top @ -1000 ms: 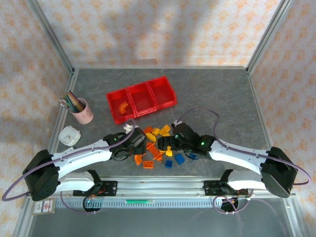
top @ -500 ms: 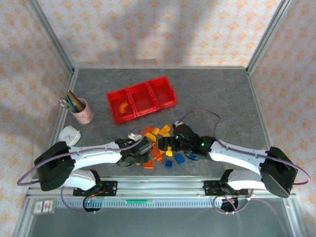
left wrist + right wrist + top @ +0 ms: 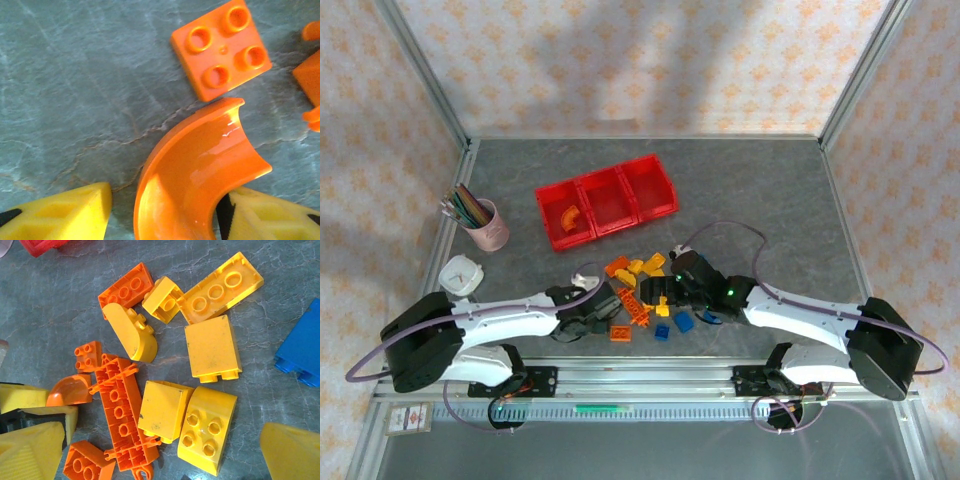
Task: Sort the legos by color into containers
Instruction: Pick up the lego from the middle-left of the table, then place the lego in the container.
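Note:
An orange arch lego (image 3: 195,170) lies on the table between my left gripper's (image 3: 165,202) yellow fingers, which stand open: the right finger is at the arch, the left finger a small gap away. An orange square brick (image 3: 222,47) lies just beyond it. My right gripper (image 3: 160,450) hangs open over a yellow flat brick (image 3: 165,410) and a yellow rounded brick (image 3: 207,430), beside a long orange brick (image 3: 122,410). The same arch (image 3: 70,390) appears at the left of the right wrist view. The three joined red bins (image 3: 607,200) stand behind the pile, one orange arch (image 3: 569,217) in the left bin.
Blue bricks (image 3: 683,322) lie at the pile's near right side. A pink cup of pencils (image 3: 483,225) and a white object (image 3: 460,272) stand at the table's left. Both arms lie low along the near edge, their grippers close together at the pile (image 3: 640,290).
My left arm has swung its gripper toward the near edge, down to the orange bricks. The right arm has stayed still.

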